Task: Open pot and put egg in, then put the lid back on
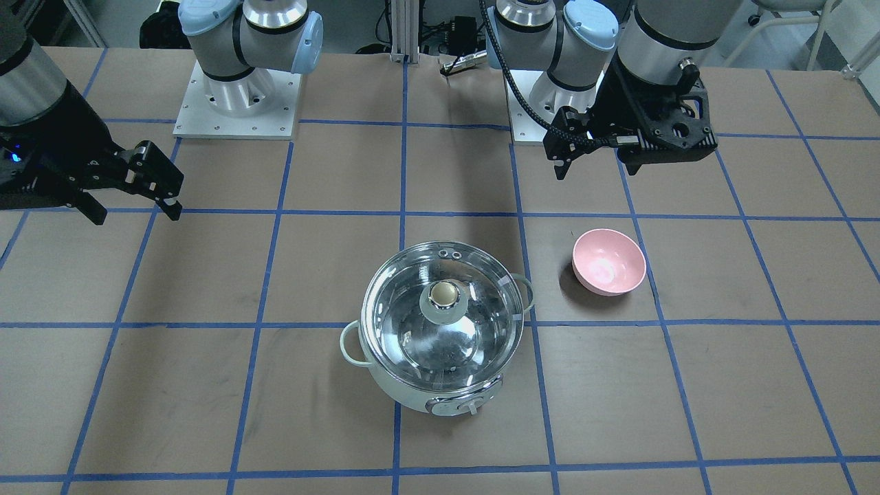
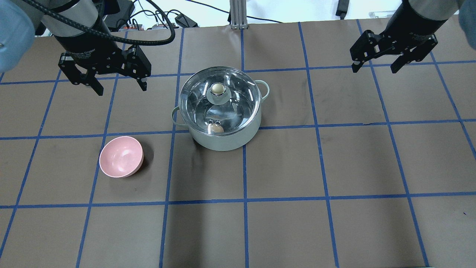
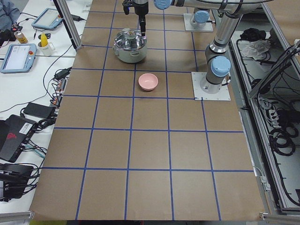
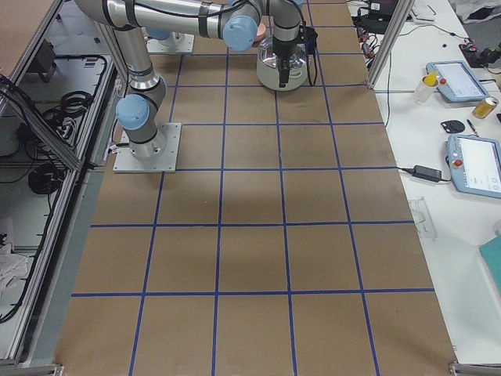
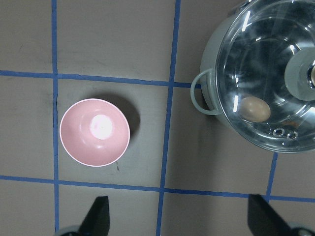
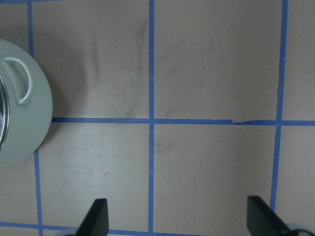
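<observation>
Glass lid, one, sits on the one pot with one egg inside, between my two pincers. I see left gripper and right gripper spread wide, empty; one pink bowl near the left.

Pot at far end of table, right arm to one side of it

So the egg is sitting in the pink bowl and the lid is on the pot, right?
Not quite. The lid is on the pot, but the egg lies inside the pot, under the glass, and the pink bowl is empty. The left wrist view shows it.
</observation>
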Tool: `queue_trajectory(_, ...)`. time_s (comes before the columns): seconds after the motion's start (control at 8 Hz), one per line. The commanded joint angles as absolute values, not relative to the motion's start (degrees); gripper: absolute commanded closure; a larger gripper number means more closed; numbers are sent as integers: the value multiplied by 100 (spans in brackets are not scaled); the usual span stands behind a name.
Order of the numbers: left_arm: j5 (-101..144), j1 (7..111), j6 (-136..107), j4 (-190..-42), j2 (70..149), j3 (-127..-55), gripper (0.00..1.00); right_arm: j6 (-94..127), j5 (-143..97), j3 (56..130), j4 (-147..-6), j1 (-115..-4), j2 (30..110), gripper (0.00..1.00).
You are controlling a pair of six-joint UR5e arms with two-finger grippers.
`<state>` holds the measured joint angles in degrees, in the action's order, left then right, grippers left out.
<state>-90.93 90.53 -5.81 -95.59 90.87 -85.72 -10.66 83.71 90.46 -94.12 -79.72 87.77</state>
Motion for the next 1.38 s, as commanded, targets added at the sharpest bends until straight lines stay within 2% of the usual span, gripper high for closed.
queue_trajectory(0.0, -9097, 9053, -580, -9554, 9088, -8569, 0, -1134, 8709, 9141, -9431, -7972, 8807, 0)
queue_trajectory(0.38, -9105, 9053, -589, -9554, 9070, -8561, 0, -941, 9305, 9141, -9360, -8111, 8824, 0)
queue_trajectory(0.75, -9088, 9062, -598, -9571, 9062, -8613, 0, -124, 9571, 9114, -9439, -8997, 8824, 0)
queue_trajectory(1.25, -9097, 9062, -589, -9571, 9044, -8569, 0, -246, 9483, 9097, -9448, -9018, 8815, 0)
